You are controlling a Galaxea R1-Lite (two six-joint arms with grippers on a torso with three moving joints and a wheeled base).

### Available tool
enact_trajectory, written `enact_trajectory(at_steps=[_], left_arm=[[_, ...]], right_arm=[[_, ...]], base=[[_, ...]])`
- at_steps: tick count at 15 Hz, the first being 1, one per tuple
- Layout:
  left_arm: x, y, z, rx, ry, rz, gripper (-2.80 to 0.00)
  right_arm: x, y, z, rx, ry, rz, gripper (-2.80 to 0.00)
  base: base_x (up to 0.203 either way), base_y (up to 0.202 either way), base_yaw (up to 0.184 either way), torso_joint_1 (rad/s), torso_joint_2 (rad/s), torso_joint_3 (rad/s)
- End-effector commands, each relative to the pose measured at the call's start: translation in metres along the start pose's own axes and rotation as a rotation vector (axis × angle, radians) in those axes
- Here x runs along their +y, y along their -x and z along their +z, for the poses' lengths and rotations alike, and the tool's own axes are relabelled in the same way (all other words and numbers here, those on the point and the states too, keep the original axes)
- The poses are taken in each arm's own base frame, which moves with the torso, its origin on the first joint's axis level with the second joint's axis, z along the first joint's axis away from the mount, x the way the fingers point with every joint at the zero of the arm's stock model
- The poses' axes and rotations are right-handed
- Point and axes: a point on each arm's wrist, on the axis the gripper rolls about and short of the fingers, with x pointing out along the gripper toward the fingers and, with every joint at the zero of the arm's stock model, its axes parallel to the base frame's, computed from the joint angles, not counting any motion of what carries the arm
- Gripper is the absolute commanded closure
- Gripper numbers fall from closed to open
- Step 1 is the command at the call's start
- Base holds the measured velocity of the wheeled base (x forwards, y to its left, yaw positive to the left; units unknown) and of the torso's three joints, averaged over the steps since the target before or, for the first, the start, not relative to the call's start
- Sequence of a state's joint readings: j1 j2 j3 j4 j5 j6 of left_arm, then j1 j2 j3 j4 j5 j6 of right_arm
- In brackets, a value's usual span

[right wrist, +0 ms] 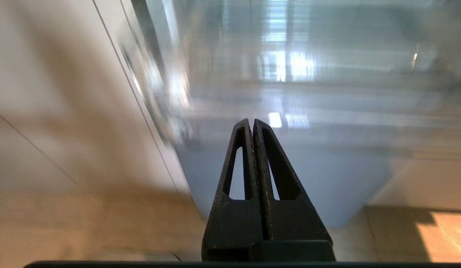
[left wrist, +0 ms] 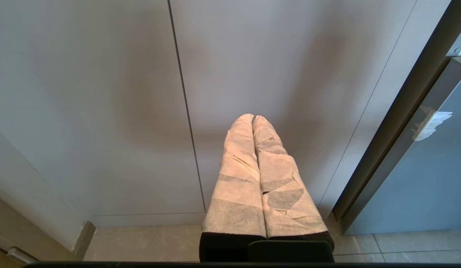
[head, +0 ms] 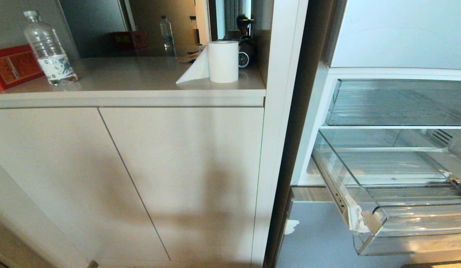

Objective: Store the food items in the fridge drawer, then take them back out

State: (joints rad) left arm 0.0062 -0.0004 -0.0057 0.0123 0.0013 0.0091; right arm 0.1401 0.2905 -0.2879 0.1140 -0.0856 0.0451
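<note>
Head view: fridge drawer [head: 409,208] seen pulled out at 4 o'clock, nothing visible inside; food items not seen in any view. Paper roll [head: 223,61] and water bottle [head: 50,48] stood on counter [head: 133,80] at 11 o'clock. Left hand [left wrist: 253,118], fingers wrapped and pressed together, pointed at cabinet door [left wrist: 275,67]. Right hand [right wrist: 251,122] closed on nothing, aimed at blurred fridge front

White paper roll [head: 223,61], red box [head: 13,66], beige cabinet doors [head: 178,178].

left gripper [left wrist: 253,118] | fingers [left wrist: 238,167] pressed together, empty | facing cabinet doors [left wrist: 104,93]
</note>
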Motion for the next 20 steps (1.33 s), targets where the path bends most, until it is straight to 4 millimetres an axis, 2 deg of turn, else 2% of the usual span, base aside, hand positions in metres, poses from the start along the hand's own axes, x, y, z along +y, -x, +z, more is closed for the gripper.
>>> enact_trajectory(at_steps=[1,3,6,8,12,20], left_arm=[[0.000,0.000,0.000,0.000,0.000,0.000,0.00],[0.000,0.000,0.000,0.000,0.000,0.002,0.00],[0.000,0.000,0.000,0.000,0.005,0.000,0.00],[0.000,0.000,0.000,0.000,0.006,0.001,0.00],[0.000,0.000,0.000,0.000,0.006,0.000,0.00],[0.000,0.000,0.000,0.000,0.006,0.000,0.00]], right_arm=[[0.000,-0.014,-0.045,0.054,0.052,-0.039,0.00],[0.001,-0.011,-0.062,0.002,0.084,-0.049,0.00],[0.002,0.004,-0.069,-0.172,0.121,-0.041,0.00],[0.001,0.003,-0.076,-0.100,0.137,-0.061,0.00],[0.001,0.003,-0.076,-0.102,0.140,-0.062,0.00],[0.001,0.003,-0.076,-0.100,0.131,-0.063,0.00]], base=[[0.000,0.000,0.000,0.000,0.00,0.000],[0.000,0.000,0.000,0.000,0.00,0.000],[0.000,0.000,0.000,0.000,0.00,0.000],[0.000,0.000,0.000,0.000,0.00,0.000],[0.002,0.001,-0.017,0.000,0.00,0.001],[0.001,0.008,-0.172,0.002,0.00,0.001]])
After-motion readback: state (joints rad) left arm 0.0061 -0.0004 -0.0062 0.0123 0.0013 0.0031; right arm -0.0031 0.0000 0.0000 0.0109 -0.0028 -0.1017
